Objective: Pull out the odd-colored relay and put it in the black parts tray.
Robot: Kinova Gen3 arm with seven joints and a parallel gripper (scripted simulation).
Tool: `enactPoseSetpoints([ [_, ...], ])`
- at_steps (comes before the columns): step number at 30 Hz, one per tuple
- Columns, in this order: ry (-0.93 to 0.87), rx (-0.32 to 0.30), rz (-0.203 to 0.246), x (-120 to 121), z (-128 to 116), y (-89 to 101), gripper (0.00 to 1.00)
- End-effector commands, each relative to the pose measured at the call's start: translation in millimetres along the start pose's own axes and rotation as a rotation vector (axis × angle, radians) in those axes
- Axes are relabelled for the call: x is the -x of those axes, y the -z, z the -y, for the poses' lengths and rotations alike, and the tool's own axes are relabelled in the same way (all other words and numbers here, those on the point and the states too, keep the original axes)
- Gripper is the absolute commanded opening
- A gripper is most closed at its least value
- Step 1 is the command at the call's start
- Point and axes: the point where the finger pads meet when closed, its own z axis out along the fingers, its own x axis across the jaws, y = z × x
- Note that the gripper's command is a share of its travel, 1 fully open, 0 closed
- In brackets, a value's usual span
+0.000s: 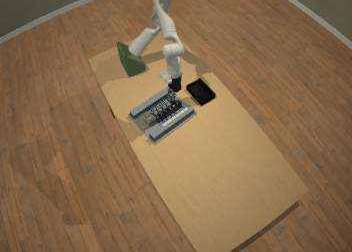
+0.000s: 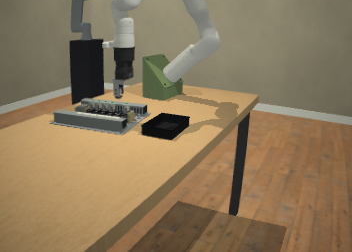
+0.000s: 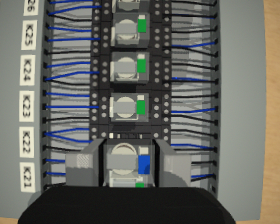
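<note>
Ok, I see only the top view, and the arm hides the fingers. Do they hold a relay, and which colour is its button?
Observer: Yes. In the wrist view the fingers are shut on a relay with a blue button; the three relays beyond it have green buttons.
Operator: Is it out of the panel?
Observer: It seems so. The wrist view shows a bare socket in the row, just past the held relay.
Operator: Does the panel lie flat?
Observer: In the exterior view the relay panel appears to lie flat on the table, beside the black parts tray.
</note>
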Motion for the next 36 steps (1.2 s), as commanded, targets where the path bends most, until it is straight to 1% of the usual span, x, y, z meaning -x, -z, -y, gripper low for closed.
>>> enactPoseSetpoints([
  [1, 0.000, -0.001, 0.002, 0.5, 0.4, 5.6, 0.00],
  [11, 0.000, -0.001, 0.002, 0.7, 0.4, 17.9, 0.00],
  [23, 0.000, -0.001, 0.002, 0.8, 0.4, 23.5, 0.00],
  [36, 0.000, -0.001, 0.002, 0.8, 0.4, 24.1, 0.00],
])
